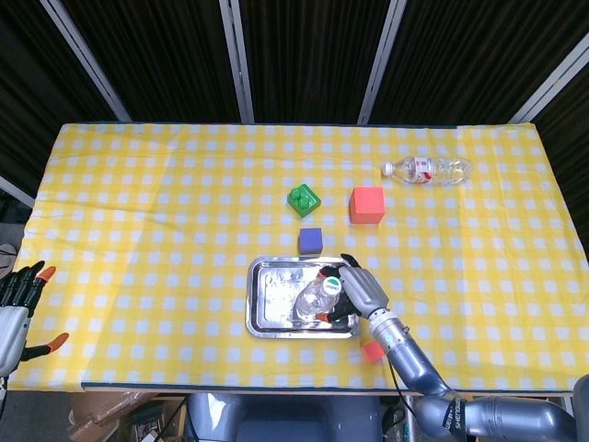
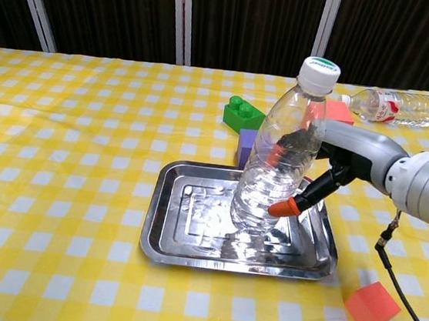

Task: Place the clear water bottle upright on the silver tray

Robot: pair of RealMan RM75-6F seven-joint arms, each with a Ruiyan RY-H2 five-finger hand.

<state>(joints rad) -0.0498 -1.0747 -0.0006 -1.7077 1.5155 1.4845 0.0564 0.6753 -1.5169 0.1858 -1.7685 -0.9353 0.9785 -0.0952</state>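
Over silver tray (image 2: 160,241), unlabelled clear water bottle (image 2: 276,167)

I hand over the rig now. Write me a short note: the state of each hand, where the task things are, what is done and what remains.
Right hand: grips the clear water bottle by its side.
Left hand: holds nothing, fingers apart, at the table's near left edge.
Bottle: over the silver tray, leaning slightly, cap up; whether its base touches the tray is not clear.
Done: bottle lifted and brought over the tray.
Left: straighten it, set it down, release, pull the hand away.
Nearby: a second bottle lying at the far right, purple cube just behind the tray.
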